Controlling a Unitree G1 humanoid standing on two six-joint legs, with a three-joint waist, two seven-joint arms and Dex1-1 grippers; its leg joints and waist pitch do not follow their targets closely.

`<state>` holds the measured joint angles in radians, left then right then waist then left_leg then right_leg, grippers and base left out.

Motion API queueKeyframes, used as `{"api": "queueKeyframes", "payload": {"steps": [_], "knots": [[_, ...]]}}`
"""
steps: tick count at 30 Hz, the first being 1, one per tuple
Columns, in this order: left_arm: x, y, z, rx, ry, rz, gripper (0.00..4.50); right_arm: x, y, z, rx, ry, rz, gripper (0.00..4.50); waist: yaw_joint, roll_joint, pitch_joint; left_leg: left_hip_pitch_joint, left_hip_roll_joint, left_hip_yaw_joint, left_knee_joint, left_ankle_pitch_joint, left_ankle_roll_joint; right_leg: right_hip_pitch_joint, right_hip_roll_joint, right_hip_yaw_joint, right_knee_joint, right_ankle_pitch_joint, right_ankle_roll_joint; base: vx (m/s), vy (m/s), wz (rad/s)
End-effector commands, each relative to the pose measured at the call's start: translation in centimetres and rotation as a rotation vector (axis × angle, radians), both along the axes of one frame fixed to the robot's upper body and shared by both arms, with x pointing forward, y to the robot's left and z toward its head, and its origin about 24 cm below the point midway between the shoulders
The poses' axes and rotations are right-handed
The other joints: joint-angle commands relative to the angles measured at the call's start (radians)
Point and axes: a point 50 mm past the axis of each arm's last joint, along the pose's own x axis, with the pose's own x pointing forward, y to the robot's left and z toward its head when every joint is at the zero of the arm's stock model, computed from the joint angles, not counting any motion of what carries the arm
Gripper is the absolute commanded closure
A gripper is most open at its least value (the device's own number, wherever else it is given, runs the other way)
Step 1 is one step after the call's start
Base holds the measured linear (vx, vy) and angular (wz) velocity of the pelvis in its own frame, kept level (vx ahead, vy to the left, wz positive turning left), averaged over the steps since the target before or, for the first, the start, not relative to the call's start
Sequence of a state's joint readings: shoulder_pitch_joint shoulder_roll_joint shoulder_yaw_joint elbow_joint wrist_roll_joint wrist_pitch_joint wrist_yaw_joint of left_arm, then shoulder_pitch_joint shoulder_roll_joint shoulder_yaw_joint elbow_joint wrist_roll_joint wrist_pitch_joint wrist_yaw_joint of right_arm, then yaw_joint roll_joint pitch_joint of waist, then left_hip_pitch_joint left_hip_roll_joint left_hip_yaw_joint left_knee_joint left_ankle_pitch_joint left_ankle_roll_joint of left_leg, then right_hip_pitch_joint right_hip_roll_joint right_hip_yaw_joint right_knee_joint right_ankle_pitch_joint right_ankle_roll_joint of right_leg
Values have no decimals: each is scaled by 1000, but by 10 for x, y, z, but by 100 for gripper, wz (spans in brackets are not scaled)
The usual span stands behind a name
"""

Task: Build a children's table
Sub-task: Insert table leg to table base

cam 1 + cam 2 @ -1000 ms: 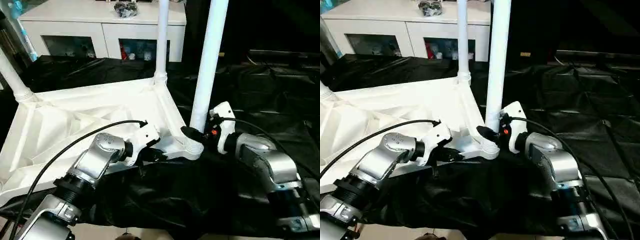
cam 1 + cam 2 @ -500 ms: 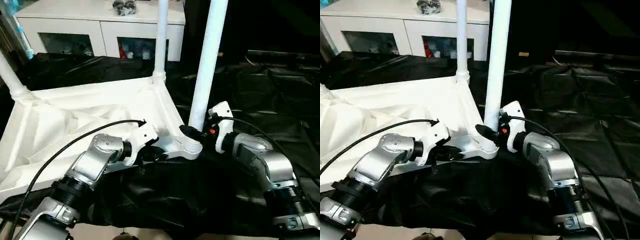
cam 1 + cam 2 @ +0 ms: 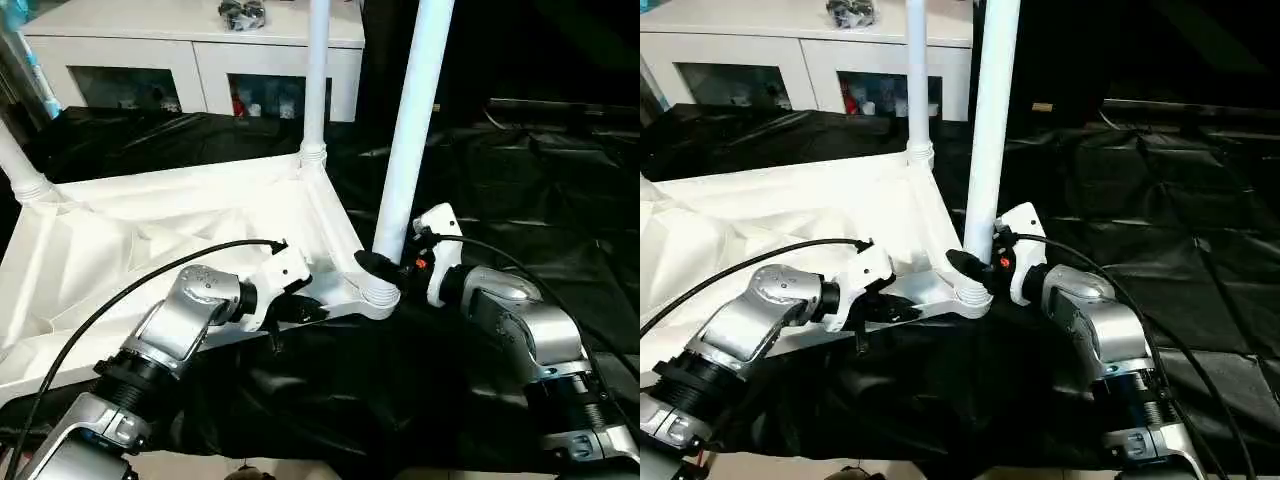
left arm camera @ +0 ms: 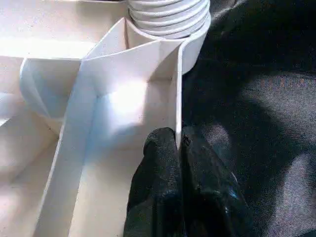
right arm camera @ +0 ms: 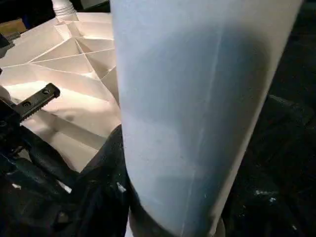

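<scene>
Tabletop [image 3: 150, 250]: white, lying upside down on the black sheet [image 3: 520, 180], ribbed underside up, its near right corner between the two claws.
Near leg [image 3: 410, 150]: upright in the near right corner socket [image 3: 378, 292], rising out of the top of the head views.
Far leg [image 3: 316, 80]: upright in the far right corner socket.
Left-edge leg [image 3: 18, 165]: leaning, seated in the far left socket.
Left claw [image 4: 178, 148]: closed on the tabletop's thin rim wall just beside the near socket; the left wrist view shows one black finger [image 4: 158, 168] inside the rim and the other outside against the sheet, with the wall pinched between them. The head views give the white wrist housing and the black fingers at that edge.
Right claw [image 3: 385, 268]: clasping the near leg just above the socket, jaws about half spread around the tube; the left eye view shows one black finger [image 3: 372, 264] on the tube's front. The right wrist view has the leg close up, and beyond it the tabletop's diagonal ribs and a toothed black finger of the other claw.
Background: white cabinet [image 3: 200, 50] with glass doors, in the head views behind the sheet.
</scene>
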<state>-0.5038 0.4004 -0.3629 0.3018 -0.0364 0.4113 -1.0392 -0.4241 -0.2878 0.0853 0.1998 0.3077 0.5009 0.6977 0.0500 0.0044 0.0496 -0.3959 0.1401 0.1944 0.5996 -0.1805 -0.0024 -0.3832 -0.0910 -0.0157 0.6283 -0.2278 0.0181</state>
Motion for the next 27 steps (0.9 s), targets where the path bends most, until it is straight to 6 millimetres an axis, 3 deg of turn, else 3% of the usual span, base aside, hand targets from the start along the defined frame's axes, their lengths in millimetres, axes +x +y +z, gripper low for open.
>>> {"api": "queueKeyframes", "payload": {"steps": [1,11,17,20,21,23,27], "knots": [[-2,7,-10,49,49,33,450,-1,-4,-6,3,27,-21,260,5,-6,-55,28,84,-38,-88,-239,-10,21,-63,32,-80,-124,-242,0,0,0],[4,6,-6,36,25,57,450,-17,-22,-31,154,86,-154,260,11,1,-54,33,85,-37,-92,-285,-24,18,-64,34,-86,-144,-241,0,0,0],[7,9,-6,53,5,78,450,-33,-24,-47,147,88,-170,261,13,8,-52,33,86,-40,-97,-320,-36,17,-65,34,-90,-172,-231,0,0,0],[10,9,-5,56,-9,95,450,-38,-24,-56,76,70,-177,261,13,6,-52,33,86,-40,-98,-326,-40,17,-63,33,-91,-168,-228,0,0,0],[11,9,-5,58,-7,90,450,-40,-23,-58,57,62,-175,261,13,14,-51,34,84,-40,-99,-335,-43,15,-62,33,-94,-170,-226,0,0,0],[11,9,-5,59,-6,86,450,-40,-22,-58,52,58,-171,261,14,14,-51,33,84,-42,-100,-344,-44,16,-62,33,-94,-180,-222,0,0,0],[11,8,-3,72,-10,42,450,-33,-8,-47,0,15,-92,262,9,22,-47,36,85,-48,-106,-416,-67,11,-64,34,-103,-294,-194,0,0,0]]}}
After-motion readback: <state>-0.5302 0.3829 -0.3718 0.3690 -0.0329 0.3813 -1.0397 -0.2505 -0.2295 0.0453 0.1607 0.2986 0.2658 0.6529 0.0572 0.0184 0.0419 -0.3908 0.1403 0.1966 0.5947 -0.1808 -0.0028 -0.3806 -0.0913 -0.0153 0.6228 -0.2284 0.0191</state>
